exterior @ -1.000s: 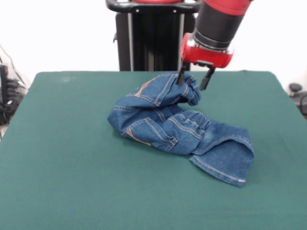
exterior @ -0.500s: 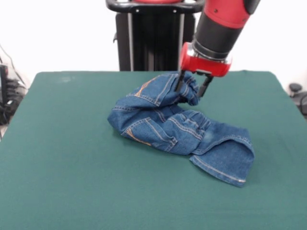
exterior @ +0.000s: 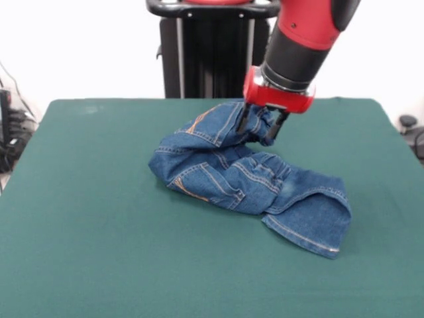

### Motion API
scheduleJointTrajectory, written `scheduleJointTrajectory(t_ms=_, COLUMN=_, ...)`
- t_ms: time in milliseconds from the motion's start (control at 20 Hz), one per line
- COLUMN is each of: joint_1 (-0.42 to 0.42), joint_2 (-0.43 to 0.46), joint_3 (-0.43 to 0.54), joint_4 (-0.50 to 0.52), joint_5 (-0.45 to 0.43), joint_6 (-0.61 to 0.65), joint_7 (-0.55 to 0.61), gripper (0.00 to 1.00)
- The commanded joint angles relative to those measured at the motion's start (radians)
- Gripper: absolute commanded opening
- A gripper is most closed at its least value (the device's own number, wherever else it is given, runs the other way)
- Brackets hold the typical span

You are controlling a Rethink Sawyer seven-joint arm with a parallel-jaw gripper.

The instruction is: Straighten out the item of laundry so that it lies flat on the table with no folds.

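The small blue denim jeans (exterior: 245, 179) lie crumpled on the green table (exterior: 93, 218), right of centre. One hemmed leg end spreads toward the front right. A bunched fold stands up at the back of the heap. My red and black gripper (exterior: 260, 126) is coming down but is still above that raised fold. Its two dark fingers (exterior: 242, 122) stand apart, both still above the bunched cloth, so the gripper is open over the fold. The fingertips show in full in front of the denim.
The robot's black pedestal (exterior: 205, 53) stands behind the table's far edge. Cables and dark equipment (exterior: 10, 132) sit off the table's left side, and a small dark object (exterior: 407, 122) off its right side.
The gripper has moved down and slightly left, closer to the raised fold but still above it. The fingers keep the same spread. The jeans have not visibly moved.
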Motion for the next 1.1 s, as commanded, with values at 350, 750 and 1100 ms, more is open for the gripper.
scheduleJointTrajectory(t_ms=350, joint_1=-0.015, joint_2=0.057, joint_3=0.052, joint_4=-0.06, joint_5=-0.016, joint_6=0.151, joint_7=0.133, gripper=1.0)
scheduleJointTrajectory(t_ms=750, joint_1=-0.045, joint_2=0.07, joint_3=0.094, joint_4=-0.05, joint_5=-0.018, joint_6=0.194, joint_7=0.087, gripper=1.0)
scheduleJointTrajectory(t_ms=1100, joint_1=-0.055, joint_2=0.073, joint_3=0.109, joint_4=-0.084, joint_5=-0.018, joint_6=0.285, joint_7=0.073, gripper=1.0)
